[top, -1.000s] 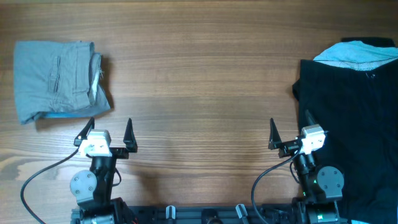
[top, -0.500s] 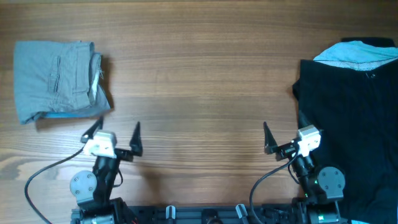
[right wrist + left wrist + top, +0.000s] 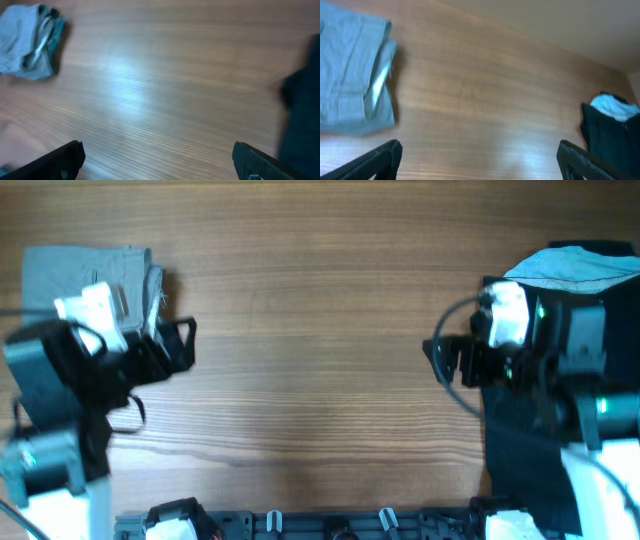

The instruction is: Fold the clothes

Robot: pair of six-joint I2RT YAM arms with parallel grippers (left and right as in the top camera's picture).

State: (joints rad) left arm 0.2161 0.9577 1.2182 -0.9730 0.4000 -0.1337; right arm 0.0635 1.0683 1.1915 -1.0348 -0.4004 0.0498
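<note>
From above, the left hand hangs over the desk at the near right corner of the folded grey-blue garment, which lies at the far left. Its fingers are spread and hold nothing. The arm is blurred and covers part of the garment. At the far right a black garment lies spread out, with a light blue cloth at its far end. The right hand is at the black garment's left edge, fingers apart and empty.

In the left wrist view, the left hand is released, its two fingers wide apart over bare wood. The folded grey-blue garment lies to the left, and the black garment with the light blue cloth is at the far right.

In the right wrist view, the right hand is likewise released, its fingers far apart with only wood between them. The folded grey-blue garment is at the upper left, and the black garment is blurred at the right edge.
</note>
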